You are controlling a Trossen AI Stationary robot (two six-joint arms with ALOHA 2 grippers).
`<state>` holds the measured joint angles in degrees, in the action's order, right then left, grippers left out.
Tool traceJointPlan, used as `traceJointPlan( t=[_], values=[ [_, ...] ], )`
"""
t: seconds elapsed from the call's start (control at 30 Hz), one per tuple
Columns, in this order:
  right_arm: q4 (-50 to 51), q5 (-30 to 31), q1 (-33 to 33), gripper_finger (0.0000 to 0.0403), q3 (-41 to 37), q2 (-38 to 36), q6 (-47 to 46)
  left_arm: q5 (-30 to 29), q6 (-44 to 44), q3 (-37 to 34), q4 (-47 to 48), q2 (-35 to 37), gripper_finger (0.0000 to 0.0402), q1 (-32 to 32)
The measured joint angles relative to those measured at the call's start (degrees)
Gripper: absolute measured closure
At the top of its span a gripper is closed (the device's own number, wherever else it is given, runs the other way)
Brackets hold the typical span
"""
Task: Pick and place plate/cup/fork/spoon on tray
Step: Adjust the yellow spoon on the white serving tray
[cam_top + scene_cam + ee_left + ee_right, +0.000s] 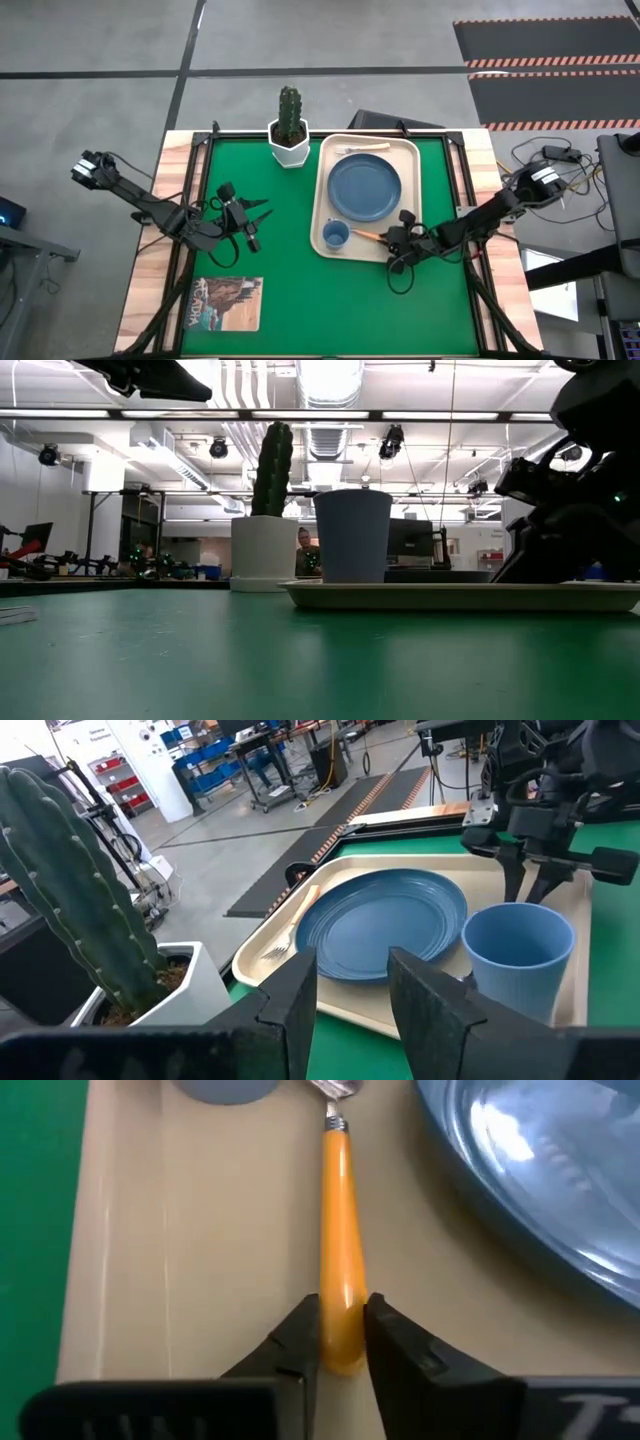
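Right hand [342,1342] pinched the spoon [338,1230] handle at the tray's [410,150] near edge, between cup [335,234] and plate [365,187]. Left hand [258,218] spread, waiting. Risk: a careless release could nudge the cup.

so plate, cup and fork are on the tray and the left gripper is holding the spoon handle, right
Not quite: the right gripper holds the spoon handle, as the right wrist view shows. The left gripper hangs open over the mat. Plate, cup and fork are on the tray.
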<state>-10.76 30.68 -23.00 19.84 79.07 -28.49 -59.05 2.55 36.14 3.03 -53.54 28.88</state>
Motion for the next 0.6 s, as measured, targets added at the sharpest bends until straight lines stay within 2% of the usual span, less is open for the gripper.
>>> traceJointPlan(
  t=[0.13,0.37,0.6],
  values=[
    [2.88,-0.28,0.02,0.0359,-0.11,-2.88,0.05,0.0,0.0,0.0,0.0,-0.02,0.0295,0.0],
    [12.63,-1.77,0.02,0.0361,-0.28,-9.54,-0.94,0.02,0.0,0.0,0.0,-0.02,0.0295,0.0],
    [24.45,-7.87,0.02,0.0361,-0.28,-17.46,-0.27,0.0,0.0,0.0,0.0,-0.01,0.0295,0.0]
  ],
)
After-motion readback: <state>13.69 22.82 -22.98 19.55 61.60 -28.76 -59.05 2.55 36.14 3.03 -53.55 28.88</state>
